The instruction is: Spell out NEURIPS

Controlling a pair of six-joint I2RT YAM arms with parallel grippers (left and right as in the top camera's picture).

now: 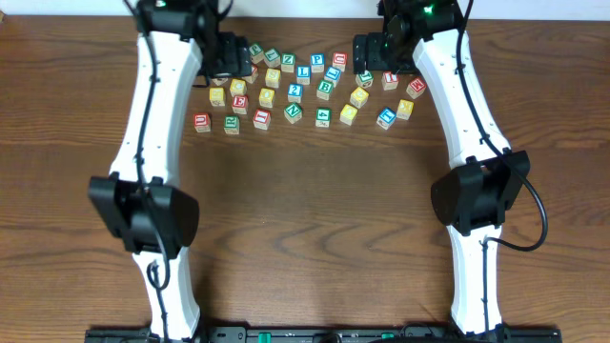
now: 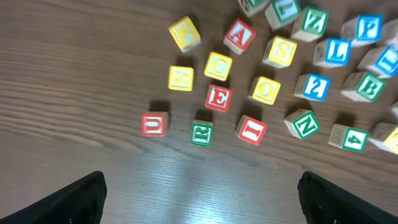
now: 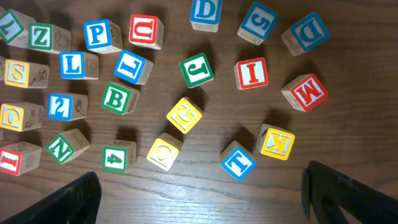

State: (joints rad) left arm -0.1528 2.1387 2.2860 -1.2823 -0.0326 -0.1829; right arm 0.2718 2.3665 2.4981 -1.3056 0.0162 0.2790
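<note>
Landmark: green N [image 2: 303,124], a tilted cube at the near edge of the scatter on the desk [image 1: 315,219].
Left jaws: spread wide with nothing between them, high over the scatter, farther from the robot than N.
Right jaws: also spread and empty, on the far side of N, toward the right arm.
Task cubes: none are lined up yet. Red I [image 2: 252,130], green R [image 2: 201,133] and red U [image 2: 153,124] run in a loose row away from N toward the left arm. Red E [image 2: 218,98] sits behind that row, farther from N than I. Yellow S [image 2: 280,51] and blue P [image 3: 99,35] lie beyond N.
Step in hand: by my reading, choosing and reaching for a first letter, probably N.
Doing it well: turn the wrist so the jaws square up with N's tilted faces. Green 4 [image 3: 118,157] is just beside N on the right arm's side and I is near on the other. Take the pair of faces with the most room and come straight down. Set N on the bare wood nearer than the scatter, leaving space for six more.
Left wrist alone: shows E, R and the row-end U.
Right wrist alone: shows a second red U [image 3: 146,30] just beside P, and a second red I [image 3: 252,73] well off from N toward the right arm. Both are spare choices.
Overhead alone: shows both arms and the broad bare desk; most letters are too small to read.
</note>
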